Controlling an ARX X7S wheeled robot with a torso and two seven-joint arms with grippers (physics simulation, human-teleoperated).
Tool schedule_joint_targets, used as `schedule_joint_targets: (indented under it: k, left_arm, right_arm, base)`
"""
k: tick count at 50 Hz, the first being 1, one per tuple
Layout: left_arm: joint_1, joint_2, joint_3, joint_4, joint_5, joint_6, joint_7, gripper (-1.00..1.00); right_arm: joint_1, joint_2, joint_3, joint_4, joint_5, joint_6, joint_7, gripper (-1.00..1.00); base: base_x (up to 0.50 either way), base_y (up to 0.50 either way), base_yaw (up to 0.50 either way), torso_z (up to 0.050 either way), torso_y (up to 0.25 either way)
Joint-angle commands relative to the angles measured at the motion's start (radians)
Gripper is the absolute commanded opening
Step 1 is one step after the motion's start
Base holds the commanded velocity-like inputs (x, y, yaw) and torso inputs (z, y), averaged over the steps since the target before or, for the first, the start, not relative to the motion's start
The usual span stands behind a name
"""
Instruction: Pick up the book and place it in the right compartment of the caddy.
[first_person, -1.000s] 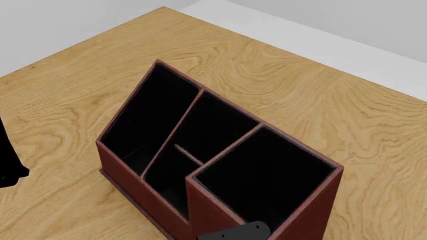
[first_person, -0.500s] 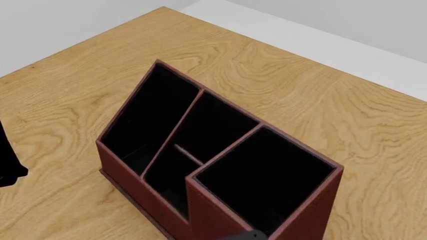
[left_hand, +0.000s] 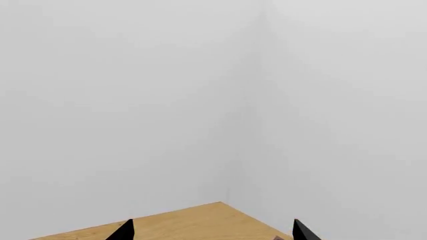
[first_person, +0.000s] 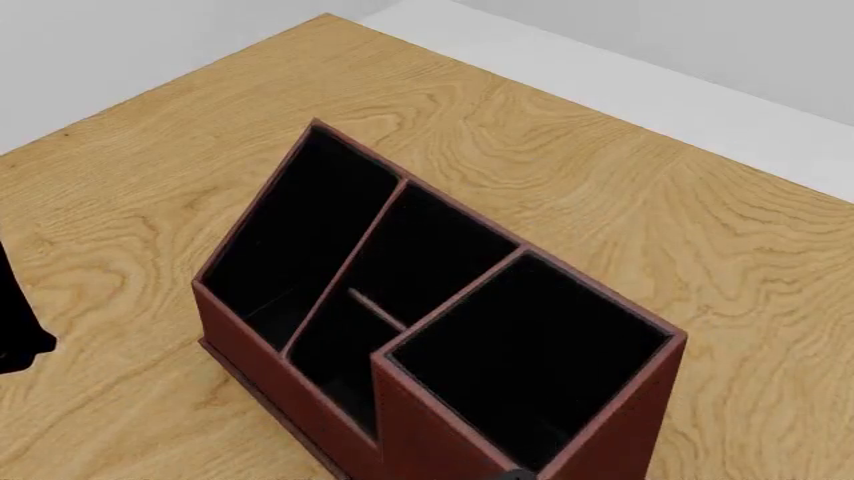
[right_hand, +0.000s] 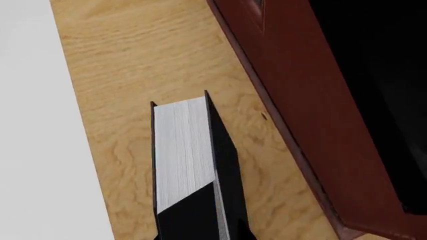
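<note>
One book (right_hand: 193, 165), apparently held in the right gripper, hanging over the bench just beside the caddy (first_person: 441, 330); actual grip can't be made out. Left gripper (left_hand: 210, 231) spread wide, holding nothing. Better lift well above that tall right compartment (first_person: 534, 350) wall before lowering straight in.

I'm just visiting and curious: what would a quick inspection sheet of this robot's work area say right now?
Surface: light wooden table, bare around the box.
Job's things: reddish-brown caddy stands on the table; its tall right compartment looks dark inside, no book seen in it. The black book, white page edges showing, is beside the caddy's outer wall, above the table.
Clutter: nothing seen.
Grippers: left gripper shows only two dark fingertips, apart, with nothing between; right gripper is hidden, a dark part crosses the book's lower end.
Cables: nothing seen.
Surroundings: plain pale walls and floor.
</note>
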Motion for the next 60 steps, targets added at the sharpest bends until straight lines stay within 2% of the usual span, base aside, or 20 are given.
schedule_joint_targets:
  k: [1, 11, 27, 41, 55, 60]
  left_arm:
    - [0.000, -0.001, 0.004, -0.004, 0.001, 0.005, -0.001, 1.00]
    - [0.000, -0.004, 0.006, 0.001, -0.003, 0.003, -0.006, 1.00]
    - [0.002, -0.007, 0.006, 0.001, -0.007, 0.011, -0.007, 1.00]
    - [-0.006, -0.021, -0.035, 0.006, -0.043, 0.000, -0.025, 1.00]
    - [-0.012, -0.025, -0.056, -0.009, -0.052, 0.005, -0.036, 1.00]
    - [-0.009, -0.024, -0.053, -0.011, -0.049, 0.009, -0.036, 1.00]
  right_arm:
    - [-0.010, -0.004, -0.018, 0.003, 0.010, -0.008, -0.023, -1.00]
    - [0.013, 0.001, -0.042, -0.050, 0.017, 0.020, -0.003, -1.00]
    - [0.069, -0.002, -0.037, -0.152, 0.127, 0.068, 0.134, -1.00]
    - [0.213, 0.001, 0.002, -0.204, 0.299, 0.082, 0.281, -1.00]
    - [0.303, 0.015, 0.026, -0.238, 0.395, 0.062, 0.358, -1.00]
    - [0.322, 0.016, 0.045, -0.239, 0.381, 0.050, 0.342, -1.00]
  base:
    - [0.00, 0.00, 0.00, 0.000, 0.000]
    - [0.00, 0.00, 0.00, 0.000, 0.000]
    - [0.00, 0.00, 0.00, 0.000, 0.000]
    - [0.00, 0.00, 0.00, 0.000, 0.000]
    - [0.00, 0.00, 0.00, 0.000, 0.000]
    - [0.00, 0.00, 0.00, 0.000, 0.000]
